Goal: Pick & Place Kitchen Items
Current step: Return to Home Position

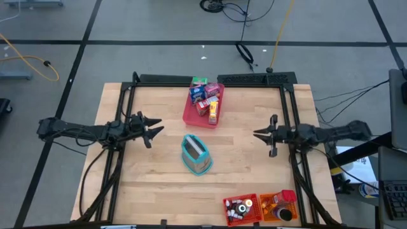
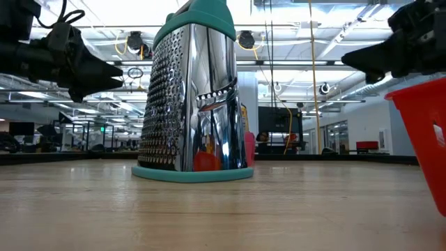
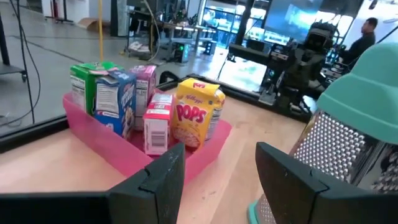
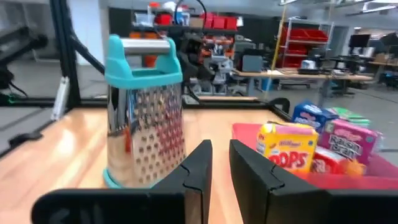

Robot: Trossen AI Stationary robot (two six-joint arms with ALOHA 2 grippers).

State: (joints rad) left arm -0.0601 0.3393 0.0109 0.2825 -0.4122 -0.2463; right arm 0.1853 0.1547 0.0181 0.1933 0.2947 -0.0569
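Several toy grocery packets stand upright in a flat pink tray at the table's far middle: a green one, a blue one, a pink one, a yellow Pops box and a small red-and-white carton. They also show in the right wrist view. My left gripper hovers open and empty left of the tray, above the table. My right gripper hovers empty at the right, its fingers a narrow gap apart. Both point toward the table's middle.
A steel box grater with teal handle and base stands upright on the table's middle, between the two grippers. A red bin and an orange bin with small items stand at the near right edge.
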